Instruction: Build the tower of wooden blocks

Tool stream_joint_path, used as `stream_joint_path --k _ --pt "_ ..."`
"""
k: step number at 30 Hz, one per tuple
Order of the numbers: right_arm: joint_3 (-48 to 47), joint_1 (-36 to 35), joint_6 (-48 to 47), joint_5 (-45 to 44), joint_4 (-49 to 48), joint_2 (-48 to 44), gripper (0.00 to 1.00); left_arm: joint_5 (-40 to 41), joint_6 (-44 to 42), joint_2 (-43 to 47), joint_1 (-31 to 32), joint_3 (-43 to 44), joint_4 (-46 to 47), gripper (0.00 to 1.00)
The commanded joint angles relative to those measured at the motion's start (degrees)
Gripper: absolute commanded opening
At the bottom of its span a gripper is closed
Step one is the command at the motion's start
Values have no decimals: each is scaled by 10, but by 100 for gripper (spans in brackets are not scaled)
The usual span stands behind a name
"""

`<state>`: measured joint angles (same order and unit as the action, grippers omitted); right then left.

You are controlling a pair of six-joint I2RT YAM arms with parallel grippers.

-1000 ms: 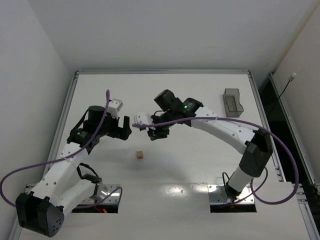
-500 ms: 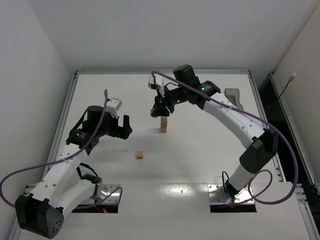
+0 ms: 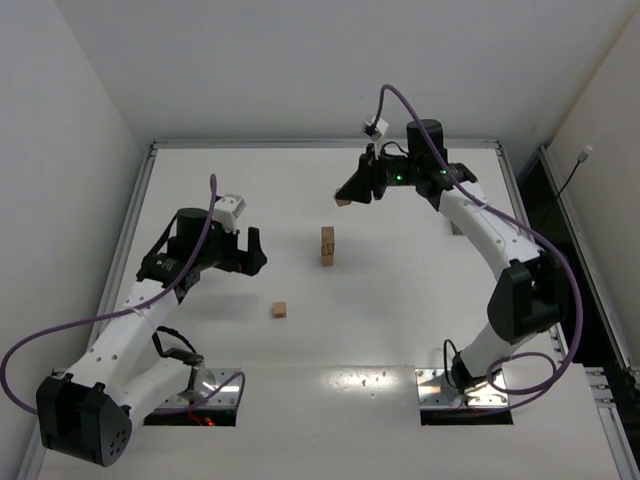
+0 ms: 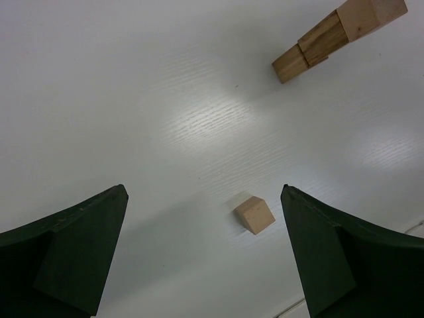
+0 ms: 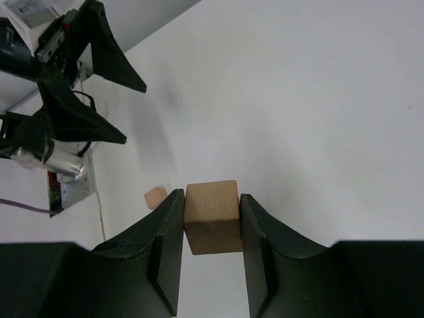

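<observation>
Top external shows a white table (image 3: 400, 330) walled by plain white panels (image 3: 300, 70), the tower (image 3: 327, 246) mid-frame. Upper centre, the right gripper (image 3: 345, 199) clamps a cube (image 5: 212, 217); the left gripper (image 4: 203, 192) gapes wide.

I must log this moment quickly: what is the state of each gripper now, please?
Left gripper: open, holding nothing.
Right gripper: closed on a wood block.
</observation>
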<state>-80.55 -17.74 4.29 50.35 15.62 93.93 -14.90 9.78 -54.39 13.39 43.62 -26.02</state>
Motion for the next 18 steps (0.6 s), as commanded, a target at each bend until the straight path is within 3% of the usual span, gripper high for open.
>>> stream_joint_path --k 1,7,13,16,18 --pt "-50 9 3 12 8 2 0 -17 9 -6 -8 2 23 100" --pt "-201 -3 -199 -78 242 39 0 -22 3 -18 -8 8 17 100" --pt "-490 -41 -397 -147 533 178 0 -22 -2 -39 -8 25 6 100" --pt "-552 -77 -474 -200 638 229 0 -28 -2 -52 -8 32 6 100" --pt "-527 -93 -499 -226 651 230 0 -28 -7 -59 -8 38 6 100"
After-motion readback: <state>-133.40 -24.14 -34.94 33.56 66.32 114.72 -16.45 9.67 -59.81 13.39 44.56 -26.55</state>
